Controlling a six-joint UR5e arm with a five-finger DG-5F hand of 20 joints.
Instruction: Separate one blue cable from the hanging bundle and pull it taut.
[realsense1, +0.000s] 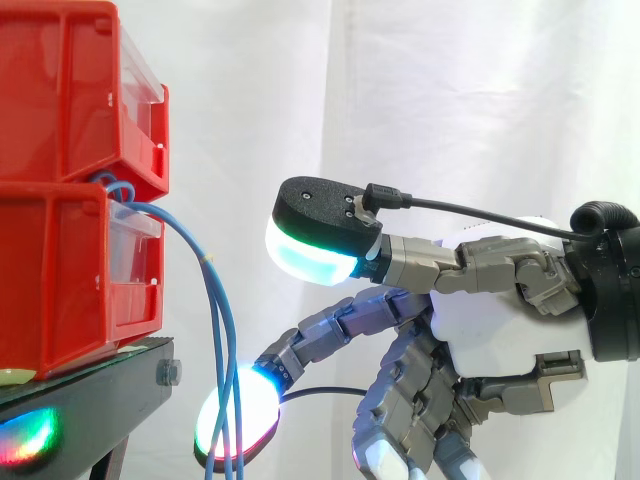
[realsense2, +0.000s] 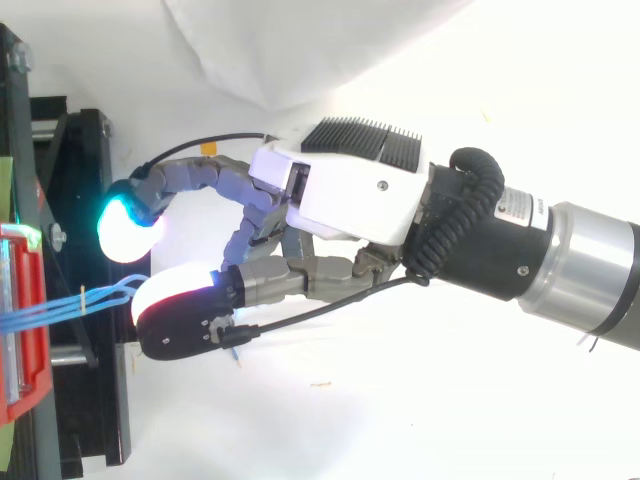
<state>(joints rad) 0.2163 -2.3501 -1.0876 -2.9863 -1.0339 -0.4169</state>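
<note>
Red bins (realsense1: 70, 200) stand stacked on the black stand (realsense1: 110, 385) at the left, and the blue cables (realsense1: 212, 300) hang from between them, down past the stand's edge. Further right, one glowing fingertip (realsense1: 255, 410) lies just behind the cables. The hand (realsense1: 480, 320) has thumb and finger spread apart and clamps nothing.

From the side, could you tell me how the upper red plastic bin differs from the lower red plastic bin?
The upper red plastic bin sits on top; the lower red plastic bin rests on the black stand. The thin blue cables emerge just under the upper bin and hang down past the lower bin's front. Both are red with a clear front panel.
</note>
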